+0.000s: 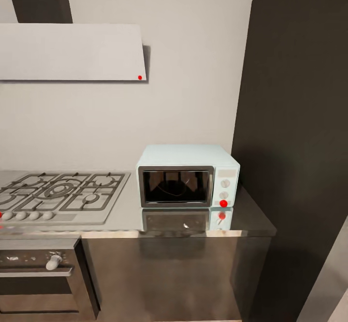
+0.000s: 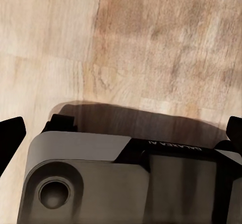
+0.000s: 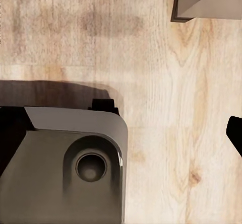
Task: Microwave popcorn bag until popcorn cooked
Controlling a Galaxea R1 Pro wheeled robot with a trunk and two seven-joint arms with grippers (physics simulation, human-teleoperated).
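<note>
Steel countertop (image 1: 121, 216) carries the shut microwave (image 1: 187, 175) beside a gas hob (image 1: 58, 191); both hands' state: open and empty.

You're in a home kitchen: a gas hob (image 1: 60, 190) beside a microwave (image 1: 187, 175) on a steel countertop (image 1: 251, 218), an oven (image 1: 38, 278) beneath, a hood (image 1: 72, 51) above, wood floor (image 2: 151, 48) below.

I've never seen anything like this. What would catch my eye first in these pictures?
Probably the small mint-blue microwave, door shut, sitting on the shiny grey countertop that mirrors it. Left of it lies a gas hob with an oven below, and a pale extractor hood hangs on the wall above. The arm cameras look down at a light wooden floor.
</note>
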